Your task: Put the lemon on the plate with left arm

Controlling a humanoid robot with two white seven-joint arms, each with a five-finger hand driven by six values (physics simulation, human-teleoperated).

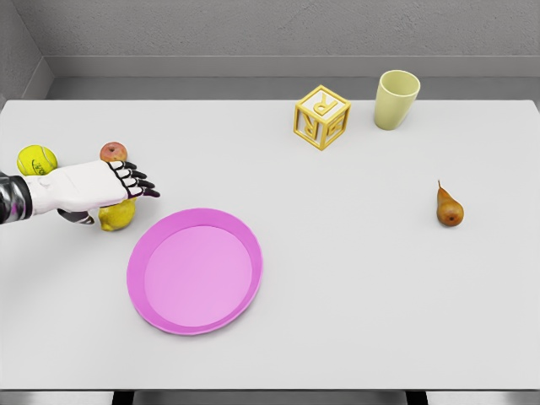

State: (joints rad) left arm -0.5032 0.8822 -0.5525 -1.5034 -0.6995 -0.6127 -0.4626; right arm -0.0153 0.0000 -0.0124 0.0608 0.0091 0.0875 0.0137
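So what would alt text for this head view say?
A white left hand hovers over a lemon beside a pink plate on a table. Around lie a tennis ball, apple, letter block, cup, pear.

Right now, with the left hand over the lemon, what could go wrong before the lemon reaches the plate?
1. The left hand covers only the upper edge of the lemon; the round fruit may slip or roll out of the grasp.
2. The apple and the tennis ball lie close behind the hand and could be knocked.
3. The pink plate is very near; a low carry might hit its rim and push it.
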